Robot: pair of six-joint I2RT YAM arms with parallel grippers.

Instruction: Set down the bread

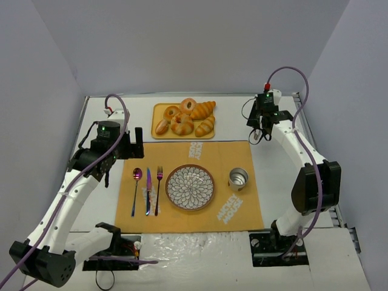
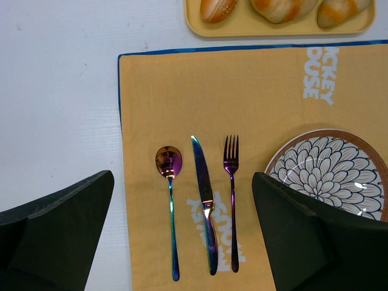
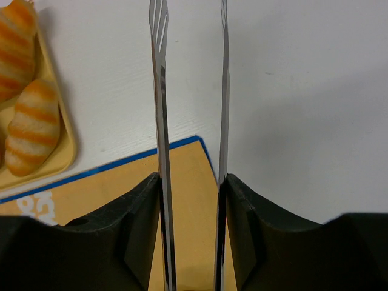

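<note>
Your right end effector (image 3: 191, 182) was clamped on a pair of metal tongs (image 3: 160, 121), one blade pressed against the inside of each finger. The blades ran forward side by side with a narrow gap between them, and nothing was gripped in that gap. One blade ended in fork-like teeth. The tong tips reached out over the bare white surface (image 3: 291, 91), while the far right corner of the orange placemat (image 3: 121, 176) lay under the end effector's fingers.

The bread (image 3: 33, 127) lay on the yellow tray (image 3: 65, 148) off to the left of that end effector, well apart from the tongs and untouched. It sat at the tray's near right corner, just inside the rim, with a larger croissant (image 3: 15, 42) beyond it.

Your left end effector (image 2: 182, 179) had its fingers spread wide and held nothing. Between and below them you could see a spoon (image 2: 170, 200), a knife (image 2: 203, 200) and a fork (image 2: 231, 200) lined up on the placemat. A patterned plate (image 2: 364, 145) lay by its right finger. The tray lay ahead of it, past the placemat's far edge.
</note>
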